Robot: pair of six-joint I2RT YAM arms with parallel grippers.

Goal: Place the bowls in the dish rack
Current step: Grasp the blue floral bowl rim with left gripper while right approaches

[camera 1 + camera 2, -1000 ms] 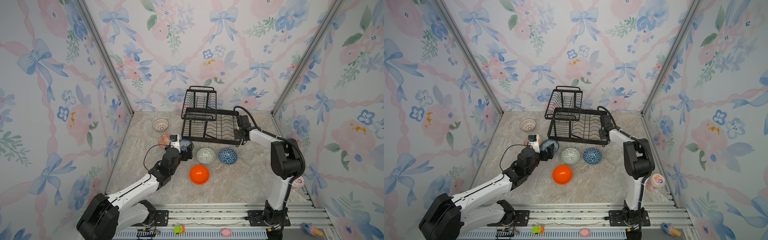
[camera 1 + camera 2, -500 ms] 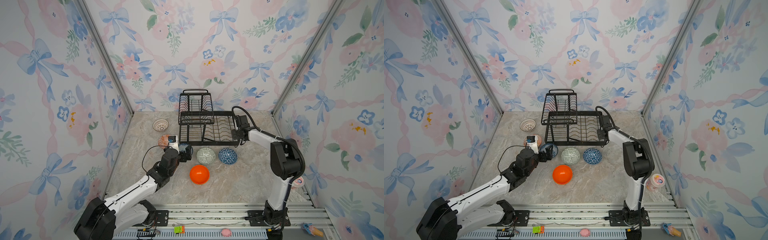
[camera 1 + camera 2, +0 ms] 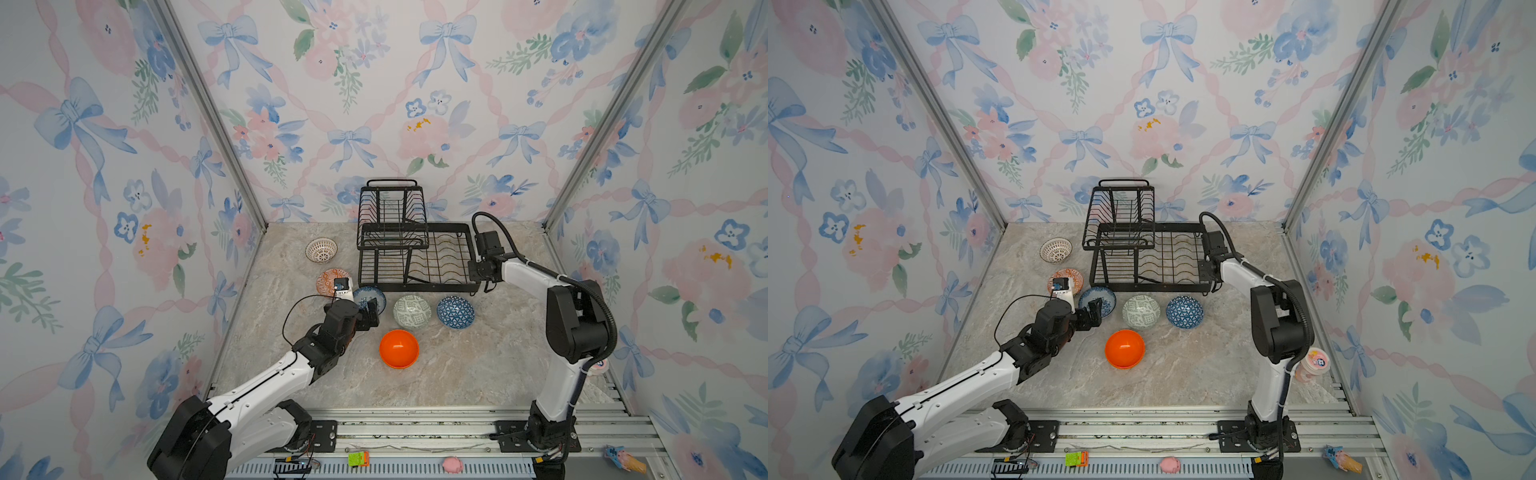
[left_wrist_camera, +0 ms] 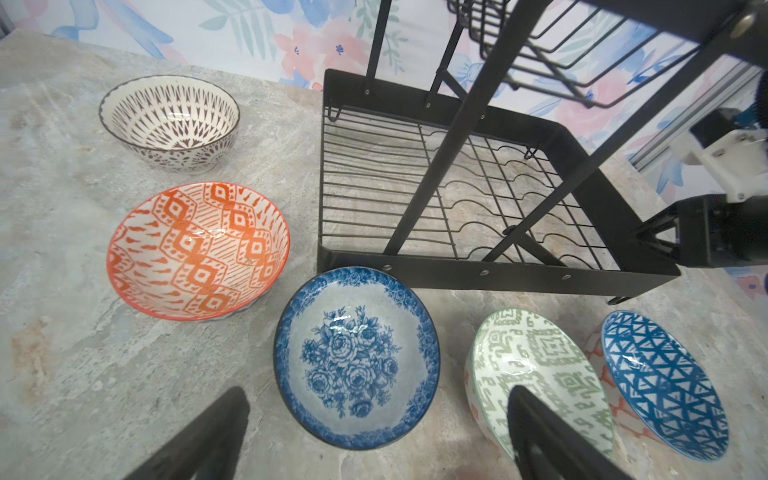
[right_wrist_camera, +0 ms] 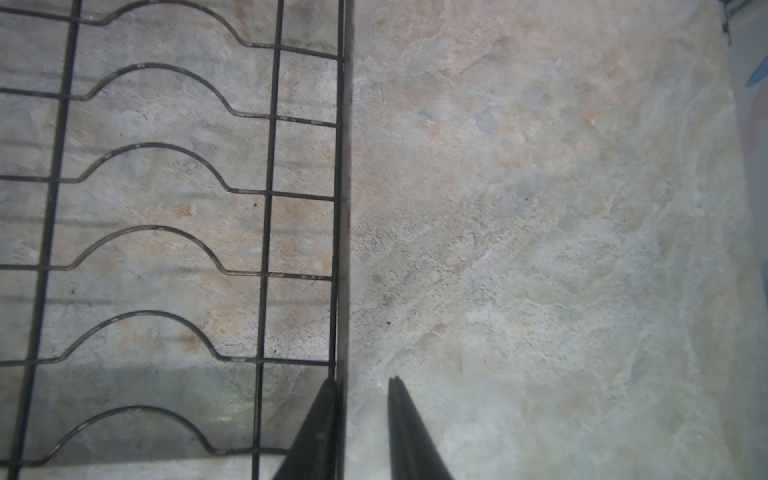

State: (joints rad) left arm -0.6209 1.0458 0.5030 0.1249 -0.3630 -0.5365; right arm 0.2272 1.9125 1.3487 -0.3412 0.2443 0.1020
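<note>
The black wire dish rack (image 3: 432, 286) (image 3: 1154, 286) stands at the back middle with no bowl in it. Several bowls sit on the table: white lattice (image 3: 321, 250), red-orange (image 4: 199, 249), blue-and-white (image 4: 357, 357), grey-green (image 3: 412, 311), dark blue (image 3: 455, 311) and plain orange (image 3: 398, 349). My left gripper (image 3: 371, 314) (image 4: 376, 395) is open just short of the blue-and-white bowl's near rim, one finger in front of the grey-green bowl. My right gripper (image 3: 473, 270) (image 5: 362, 380) is at the rack's right frame (image 5: 343, 208), jaws slightly apart, one finger against the bar.
Floral walls close in the back and both sides. A pink-lidded cup (image 3: 1316, 361) stands behind the right arm's elbow. Small toys (image 3: 452, 464) lie on the front rail. Bare marble lies right of the rack and in front of the orange bowl.
The rack has swung a little to the left and now sits square. My right jaws, shut on its right frame before, have parted. The left gripper stays open by the blue-and-white bowl.
</note>
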